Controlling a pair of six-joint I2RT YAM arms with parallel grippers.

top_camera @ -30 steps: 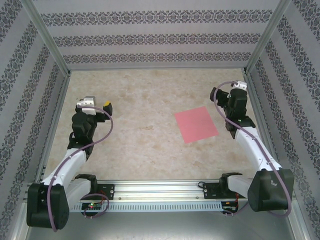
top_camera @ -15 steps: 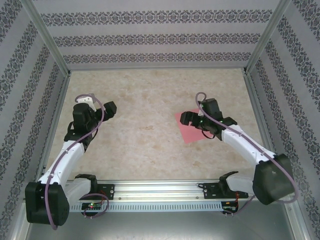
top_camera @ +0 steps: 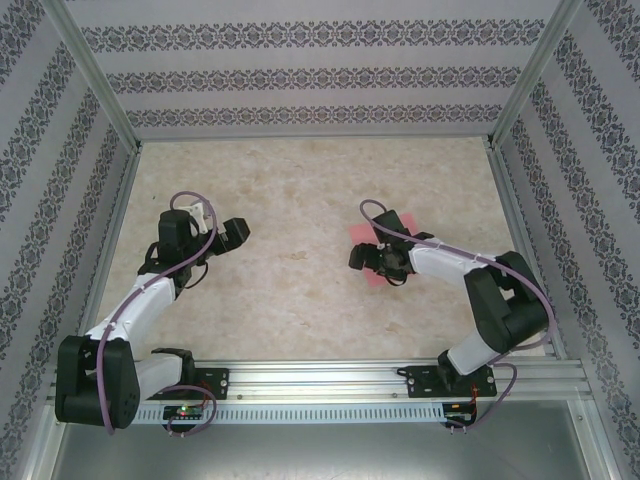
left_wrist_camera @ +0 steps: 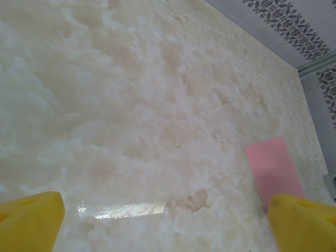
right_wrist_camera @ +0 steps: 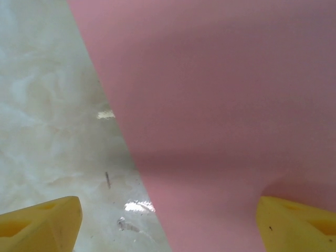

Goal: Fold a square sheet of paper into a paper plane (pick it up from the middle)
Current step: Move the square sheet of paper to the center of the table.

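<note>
R fingers (right_wrist_camera: 296, 220) wide apart, empty, straddling an edge of the square sheet of paper (right_wrist_camera: 220, 94), flat on the worktop (top_camera: 300, 170), right half. I'd centre over its middle, press lightly, pinch slow. L fingers (left_wrist_camera: 29, 220) gape empty nr left edge.

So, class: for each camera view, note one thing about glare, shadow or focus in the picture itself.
Right wrist view: the square sheet of paper is soft-focused with a greyish shadow across it; small glare spots sit on the table. Left wrist view: a bright glare streak on the table near the bottom edge. Top external view: even light, sharp, no strong glare.
</note>
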